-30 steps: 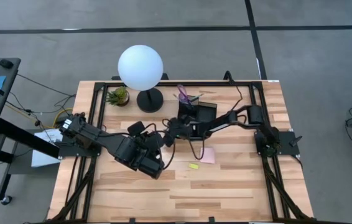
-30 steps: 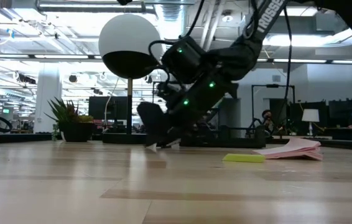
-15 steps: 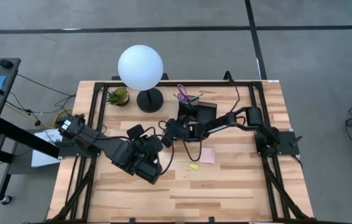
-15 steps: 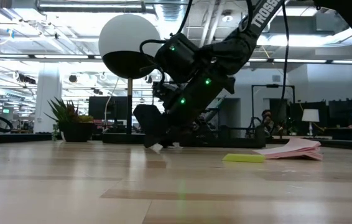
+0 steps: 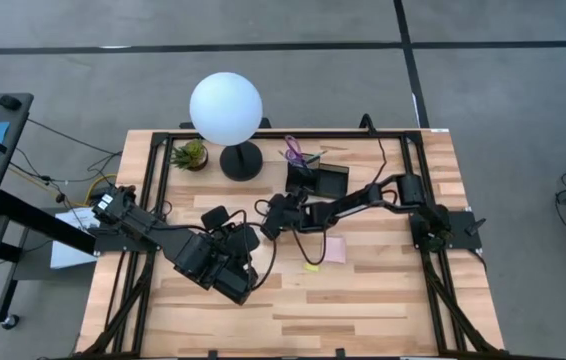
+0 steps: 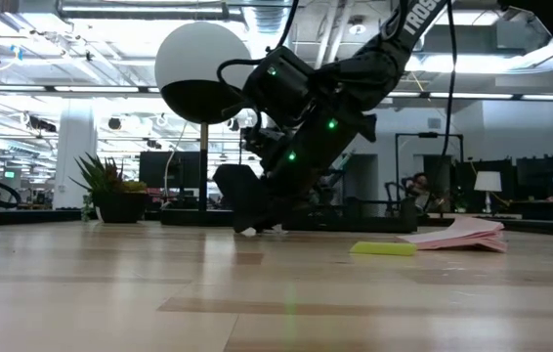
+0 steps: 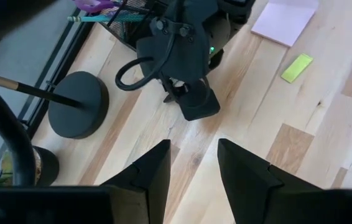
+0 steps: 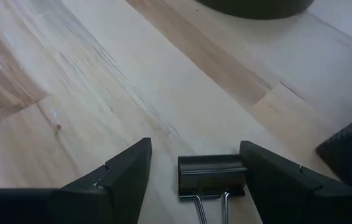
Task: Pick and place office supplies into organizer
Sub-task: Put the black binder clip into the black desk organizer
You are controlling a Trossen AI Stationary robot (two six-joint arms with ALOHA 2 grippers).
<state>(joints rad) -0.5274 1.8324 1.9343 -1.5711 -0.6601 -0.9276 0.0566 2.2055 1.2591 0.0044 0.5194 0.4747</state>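
left arm stays raised; black clip [image 8: 212,175] between right pincer [image 8: 194,171] fingers, seemingly untouched

One sticky pad [image 5: 334,249], one yellow piece [image 5: 311,266], one binder clip [image 8: 211,175].

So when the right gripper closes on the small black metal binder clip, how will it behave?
The small black metal binder clip looks stiff and probably light. Lying flat on the wooden table between the open right gripper fingers, it may slide or twist if pinched off-centre.
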